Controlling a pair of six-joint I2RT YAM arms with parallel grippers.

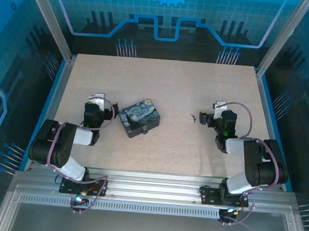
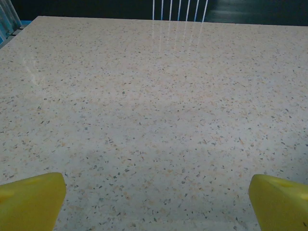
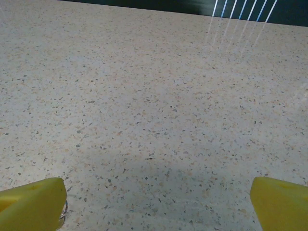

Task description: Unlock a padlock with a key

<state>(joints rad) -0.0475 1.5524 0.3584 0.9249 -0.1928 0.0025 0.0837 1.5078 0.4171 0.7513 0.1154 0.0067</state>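
both arms are crouching low over the speckled worktop [image 1: 173, 85], the left fingers [image 2: 31, 199] and right fingers [image 3: 31, 202] standing spread wide, gripping nothing. the key [image 1: 191, 117] is lying at the right fingers' 9 o'clock; the padlock [image 1: 144, 129] is sitting at the swirl-painted box's [image 1: 138, 114] 5 o'clock edge.

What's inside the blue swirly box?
The box is closed, so its inside is hidden. Only its swirly lid shows, with the small padlock at its near edge.
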